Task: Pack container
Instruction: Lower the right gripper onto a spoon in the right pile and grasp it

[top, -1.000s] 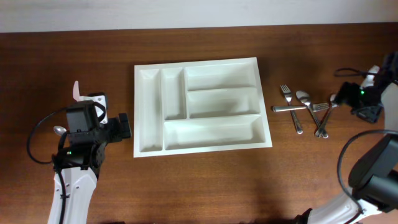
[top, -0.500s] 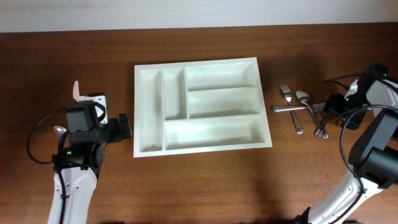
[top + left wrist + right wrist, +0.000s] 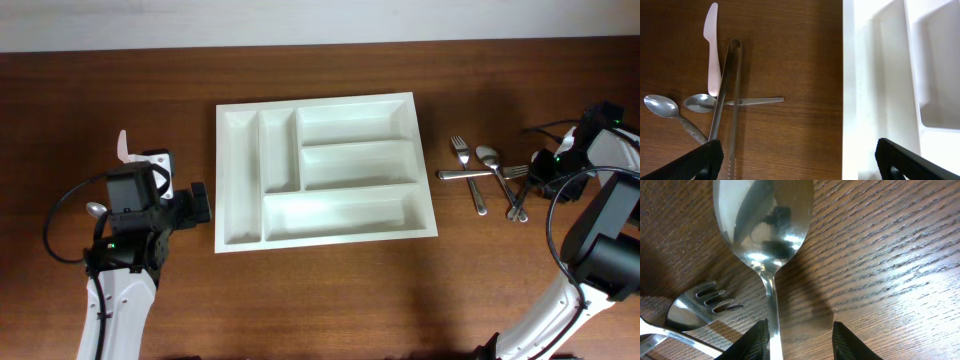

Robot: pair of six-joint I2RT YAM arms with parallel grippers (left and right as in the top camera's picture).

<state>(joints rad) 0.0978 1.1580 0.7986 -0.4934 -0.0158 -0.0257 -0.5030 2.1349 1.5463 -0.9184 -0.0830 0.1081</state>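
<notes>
The container (image 3: 229, 180) is a large white cutlery tray with five empty compartments, mid-table; its left rim shows in the left wrist view (image 3: 850, 75). My left gripper (image 3: 200, 203) is open and empty, just left of the tray, its fingertips (image 3: 795, 160) apart over the table. My right gripper (image 3: 538, 172) is open and low over the table at the right edge of a pile of metal cutlery. In the right wrist view its fingers (image 3: 800, 340) stand apart, and the handle of a metal spoon (image 3: 762, 215) runs beside the left finger.
The right pile holds forks (image 3: 462, 152), a spoon (image 3: 488, 156) and a crossing utensil (image 3: 460, 175); a fork head (image 3: 700, 305) lies beside the spoon. Left of the tray lie a white plastic knife (image 3: 713, 45), metal tongs (image 3: 729, 90) and two spoons (image 3: 660, 105).
My right gripper has come in from the far right and down onto the right edge of the cutlery pile. The left arm and the tray have not moved.
</notes>
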